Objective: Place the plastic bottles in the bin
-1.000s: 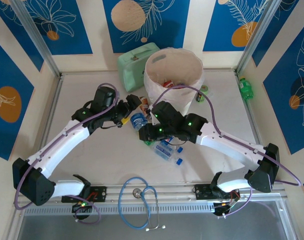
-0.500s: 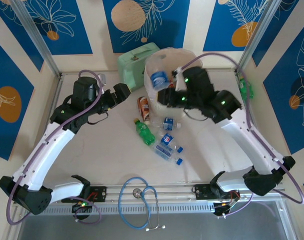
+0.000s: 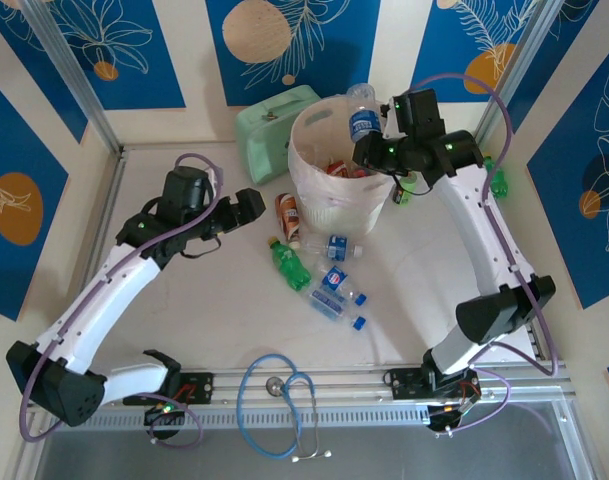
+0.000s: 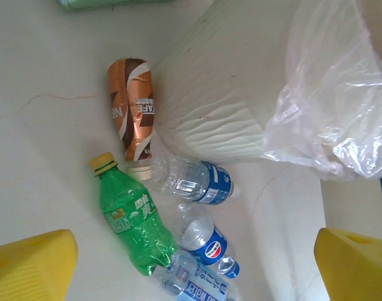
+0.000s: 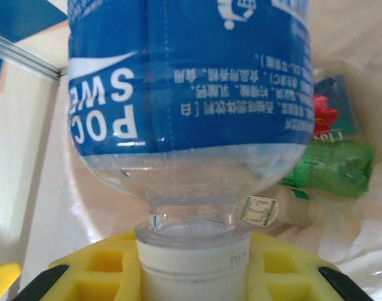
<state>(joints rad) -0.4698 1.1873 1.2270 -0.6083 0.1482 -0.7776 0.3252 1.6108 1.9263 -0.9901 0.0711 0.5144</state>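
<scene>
Within the last second the right gripper (image 3: 376, 150) has come up from the pile on the table (image 3: 184, 300) and swung over the bin (image 3: 302, 140). It is clamped on the white cap of a blue-labelled bottle (image 5: 191, 94), which it holds above the bin's far rim with the body upward (the wrist view looks past the bottle at green and red labels already lying in the bag). The left gripper (image 3: 249, 205) has drawn back from that pile and hangs with its jaws wide apart and nothing between them. This bottle looks one release away from being binned. The brown bottle (image 4: 134, 116) touching the bin's foot, the green bottle (image 4: 131, 219) and several clear ones beside them are left on the table.
</scene>
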